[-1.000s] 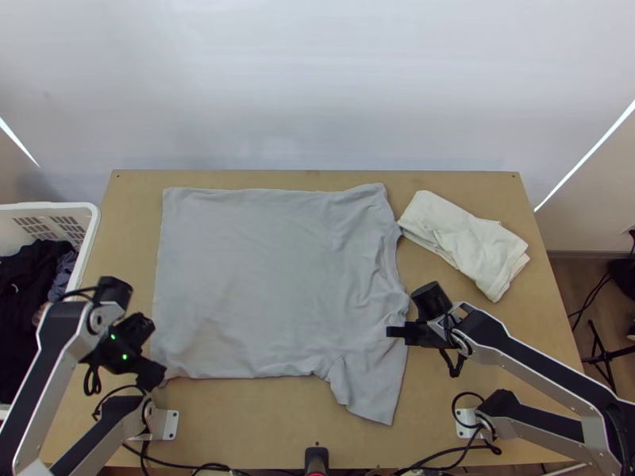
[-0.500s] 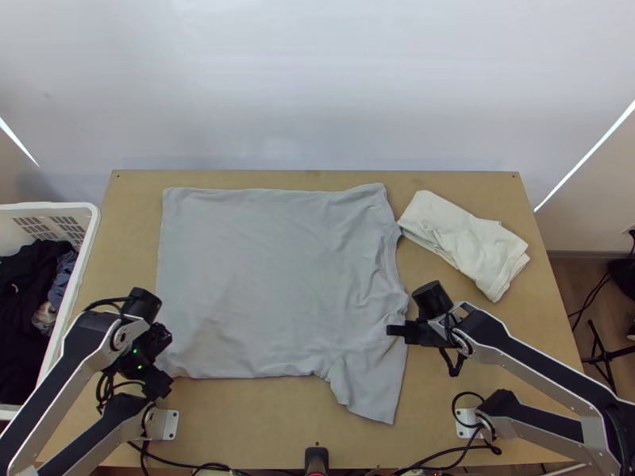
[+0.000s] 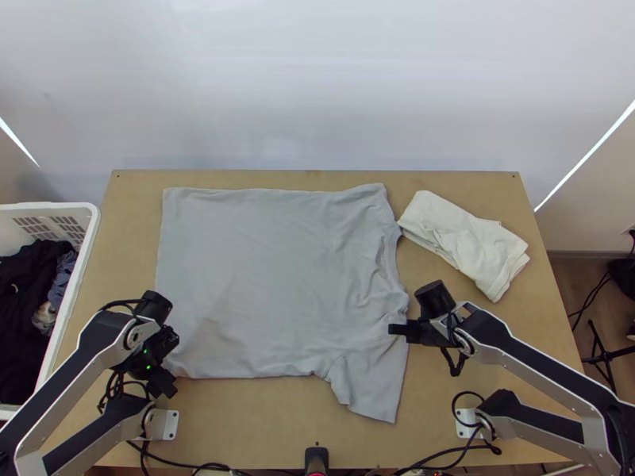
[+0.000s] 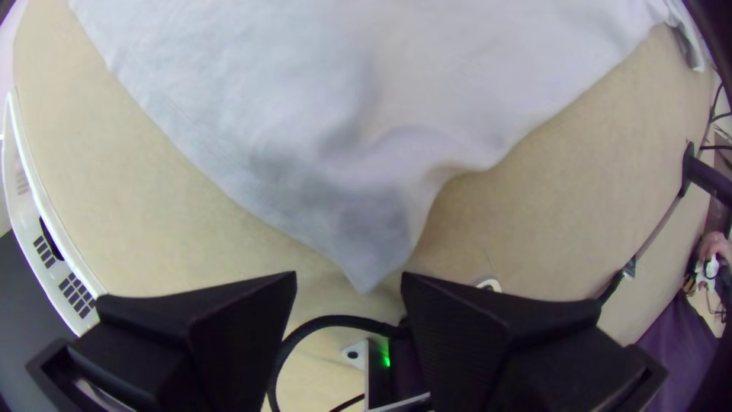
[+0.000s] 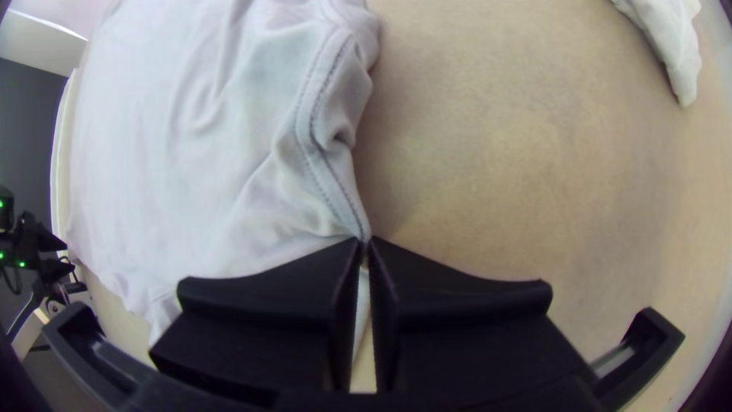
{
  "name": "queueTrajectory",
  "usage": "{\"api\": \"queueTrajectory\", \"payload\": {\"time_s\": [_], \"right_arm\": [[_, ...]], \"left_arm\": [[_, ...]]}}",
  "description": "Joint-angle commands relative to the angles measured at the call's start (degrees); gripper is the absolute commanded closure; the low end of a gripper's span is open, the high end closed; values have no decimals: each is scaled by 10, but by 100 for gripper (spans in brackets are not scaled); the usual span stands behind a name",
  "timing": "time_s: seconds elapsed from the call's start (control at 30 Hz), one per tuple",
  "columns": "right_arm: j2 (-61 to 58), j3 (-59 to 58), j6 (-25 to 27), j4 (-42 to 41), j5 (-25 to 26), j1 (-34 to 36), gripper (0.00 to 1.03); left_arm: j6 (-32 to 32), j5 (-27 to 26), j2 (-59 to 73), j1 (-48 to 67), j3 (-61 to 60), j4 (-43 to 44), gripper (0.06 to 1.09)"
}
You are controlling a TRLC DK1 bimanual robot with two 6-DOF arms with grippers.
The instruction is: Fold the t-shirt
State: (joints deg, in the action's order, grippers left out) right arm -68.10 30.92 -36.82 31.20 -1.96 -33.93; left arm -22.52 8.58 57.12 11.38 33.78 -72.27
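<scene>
Left arm has just swung inward from the left edge of the table, a big shift then a small one; right arm has barely budged. Left gripper is now by the table's near left part, fingers wide apart, with the hem corner of the t-shirt poking up toward the gap, not pinched. Right gripper is closed on the t-shirt at the collar end, right of table centre, toward the near side. The t-shirt itself lies spread over the table's middle and left, near sleeve angled toward the near edge, some wrinkles by the collar. For the task: one side gripped, other lined up, so looks like setup for a two-point fold, near side over to far. Next is probably closing left on that corner; a shallow bite could slip or catch too little cloth. Still early, I reckon, main folds all to come. Folded white cloth sits at the table's far right, basket with dark clothes off its left edge. Labels, writing: none I can read on the shirt.
</scene>
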Motion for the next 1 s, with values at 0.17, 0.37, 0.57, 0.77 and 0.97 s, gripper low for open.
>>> {"api": "queueTrajectory", "payload": {"time_s": [0.17,0.37,0.57,0.77,0.97], "right_arm": [[-1,5,5,-3,0,2,100],[24,32,12,-2,0,38,100],[25,144,3,26,0,61,100],[-21,293,32,-5,1,74,100],[-123,499,62,-25,0,116,100]], "left_arm": [[2,-8,42,-2,-11,46,81],[18,-34,55,-29,67,64,105],[94,-70,66,-70,197,111,105],[233,-73,106,-88,285,271,105],[374,-73,167,-99,445,351,105]]}}
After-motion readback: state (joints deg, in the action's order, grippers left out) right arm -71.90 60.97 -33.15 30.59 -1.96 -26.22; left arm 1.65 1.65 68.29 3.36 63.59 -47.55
